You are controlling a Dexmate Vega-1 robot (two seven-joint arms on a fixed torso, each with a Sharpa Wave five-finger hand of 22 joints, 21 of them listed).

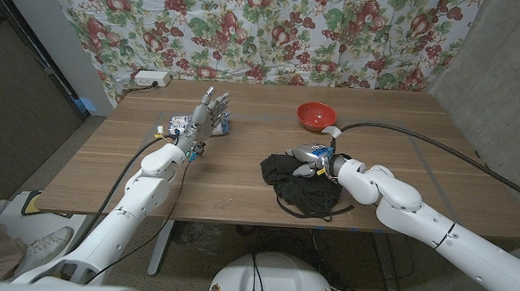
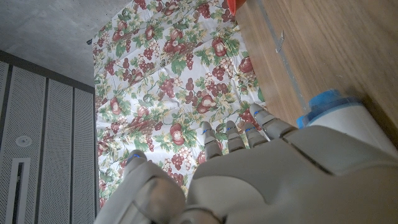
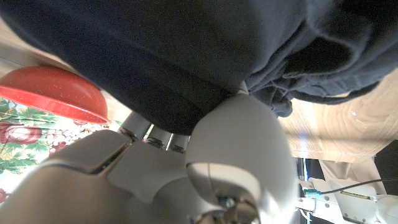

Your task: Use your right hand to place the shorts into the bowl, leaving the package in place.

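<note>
The black shorts [image 1: 301, 188] lie crumpled on the wooden table [image 1: 241, 176], right of middle near the front edge. My right hand [image 1: 317, 161] sits at their far edge; in the right wrist view the dark shorts [image 3: 186, 56] drape over my fingers and the thumb [image 3: 239, 143] presses into the cloth. The red bowl [image 1: 317, 115] stands a short way beyond that hand, and its rim also shows as the bowl [image 3: 53, 93]. The white and blue package [image 1: 180, 123] lies at the left by my raised left hand [image 1: 204, 118], whose fingers are spread and hold nothing. Beside that hand [image 2: 249, 174] lies the package [image 2: 339, 112].
A white box [image 1: 150, 78] sits at the table's far left corner. A black cable [image 1: 421, 136] runs over the right side of the table to my right arm. A floral cloth [image 1: 266, 30] hangs behind. A person's shoe [image 1: 50, 241] is on the floor at the left.
</note>
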